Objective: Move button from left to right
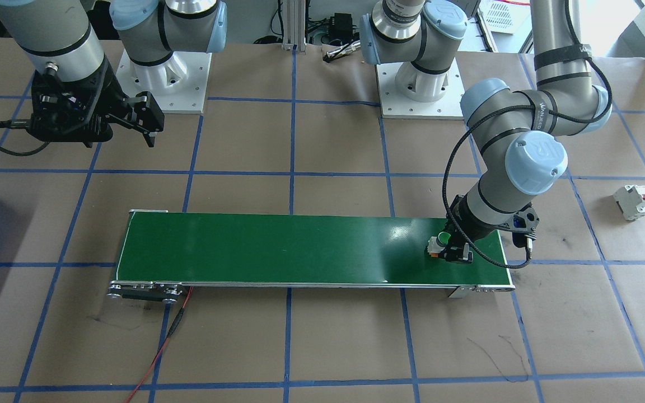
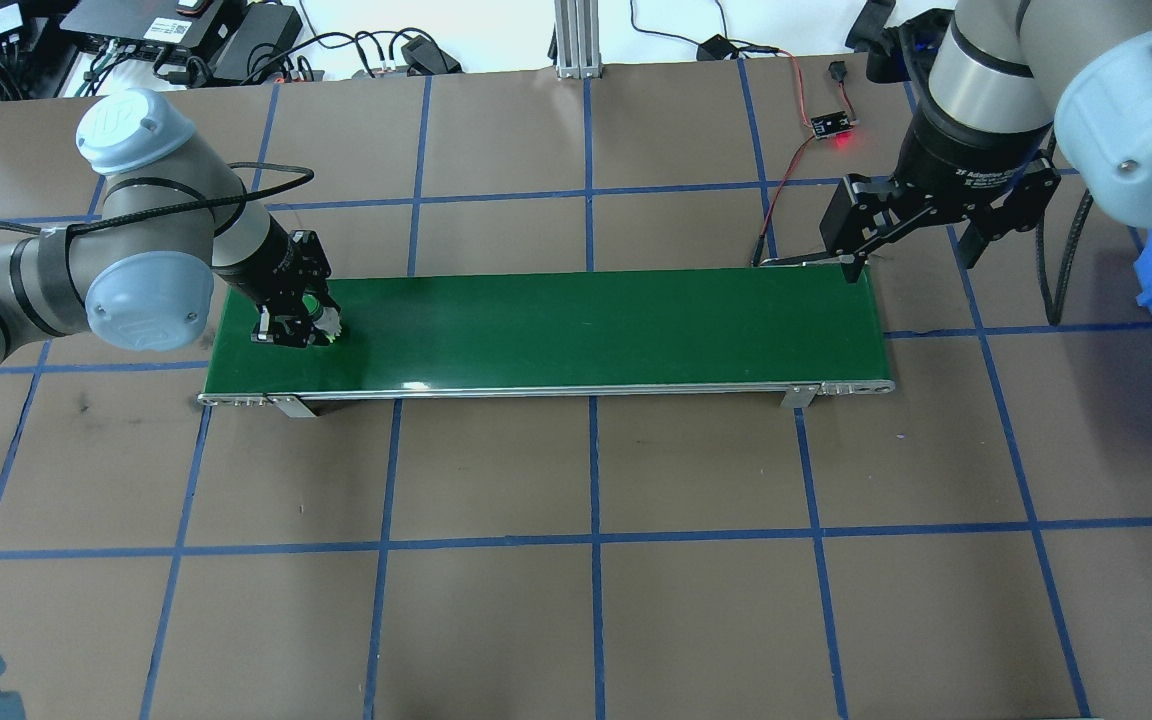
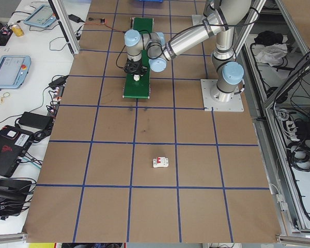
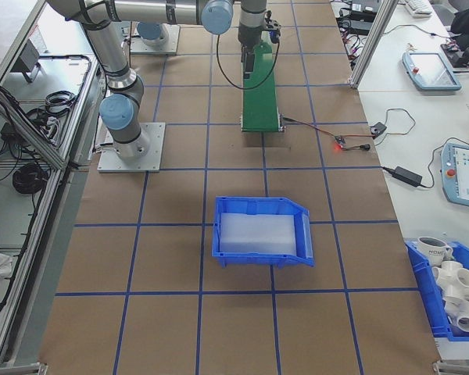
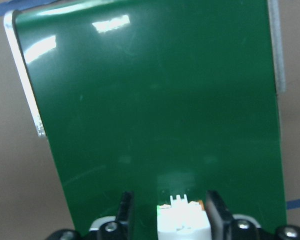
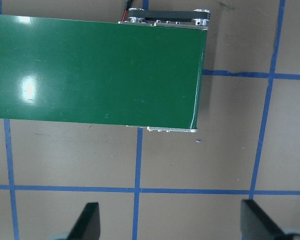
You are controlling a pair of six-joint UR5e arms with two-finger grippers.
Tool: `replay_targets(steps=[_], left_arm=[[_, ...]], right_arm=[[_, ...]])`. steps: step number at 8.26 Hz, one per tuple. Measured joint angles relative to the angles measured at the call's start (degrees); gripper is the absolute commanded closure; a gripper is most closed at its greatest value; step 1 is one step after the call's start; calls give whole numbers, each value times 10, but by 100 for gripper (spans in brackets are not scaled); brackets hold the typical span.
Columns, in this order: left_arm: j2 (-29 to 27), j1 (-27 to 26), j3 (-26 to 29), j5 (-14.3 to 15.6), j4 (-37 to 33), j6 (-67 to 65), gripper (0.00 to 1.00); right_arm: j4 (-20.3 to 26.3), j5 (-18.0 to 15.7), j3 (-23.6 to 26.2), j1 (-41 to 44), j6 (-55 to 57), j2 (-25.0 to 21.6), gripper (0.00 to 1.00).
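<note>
I am watching the left gripper (image 2: 294,328) sitting low over the green conveyor belt (image 2: 576,330), at the left end of the belt in the overhead view. The button (image 1: 439,244) is lying between its fingers (image 5: 216,210), green cap up and away from the belt's middle. In the left wrist view the white body is sitting between the 2 fingers, close to the right one, with a dark gap on the left, so I am reading the jaws as parted around it rather than clamping it; whether the button is resting fully on the belt I cannot tell.

The right gripper (image 2: 911,240) is hanging spread wide and empty at the upper right of the overhead view, beyond the belt's far end.

My worry is the release. If the fingers are lifting off unevenly, the one nearest the body could be dragging or tipping the button, and a tipped button with a round cap could be rolling off the belt's edge. It is also sitting near the belt's end, so any backward nudge could be pushing it off.

In the right side view, the blue bin (image 4: 263,233) at centre is holding only a pale liner, and another blue bin (image 4: 452,293) at lower right is holding white mugs.
</note>
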Motion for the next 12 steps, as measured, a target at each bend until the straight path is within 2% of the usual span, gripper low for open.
replay_targets(steps=[4,6,7,8,9,12], left_arm=[[5,0,-2,12,3,27,0],[23,4,4,18,-4,172,0],[30,6,14,40,-12,272,0],[33,4,37,71,-33,363,0],[35,1,82,89,-82,426,0],[36,-43,280,98,-301,517,0]], right_arm=[[0,0,0,0,0,1,0],[-1,3,1,0,1,6,0],[-7,5,5,1,1,15,0],[-35,2,16,1,1,38,0],[-82,-4,36,1,0,66,0],[-179,-4,70,0,-1,119,0]])
